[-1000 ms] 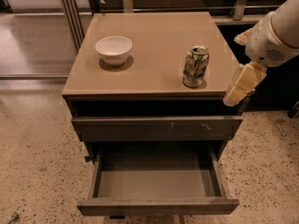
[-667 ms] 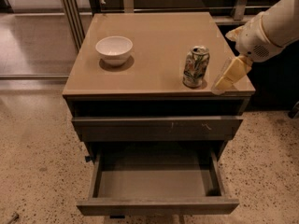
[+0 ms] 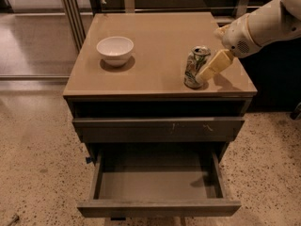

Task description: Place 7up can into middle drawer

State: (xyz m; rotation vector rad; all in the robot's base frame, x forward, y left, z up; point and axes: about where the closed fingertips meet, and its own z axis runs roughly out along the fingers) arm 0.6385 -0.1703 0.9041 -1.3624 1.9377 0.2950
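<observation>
The 7up can (image 3: 194, 68), dented, silvery-white with green print, stands upright on the right part of the tan cabinet top (image 3: 155, 41). My gripper (image 3: 204, 75) reaches in from the right on a white arm; its cream tip is low against the can's right side. The middle drawer (image 3: 157, 207) is pulled out at the bottom of the cabinet, below the can. Its flat grey inside holds nothing.
A white bowl (image 3: 115, 49) sits on the left part of the cabinet top. A shut drawer front with pale scratches (image 3: 160, 128) lies between the top and the open drawer. Speckled floor surrounds the cabinet; a dark unit stands to the right.
My gripper has moved left and slightly down, from off the cabinet's right edge to right beside the can. The can, bowl and drawer have not moved.
</observation>
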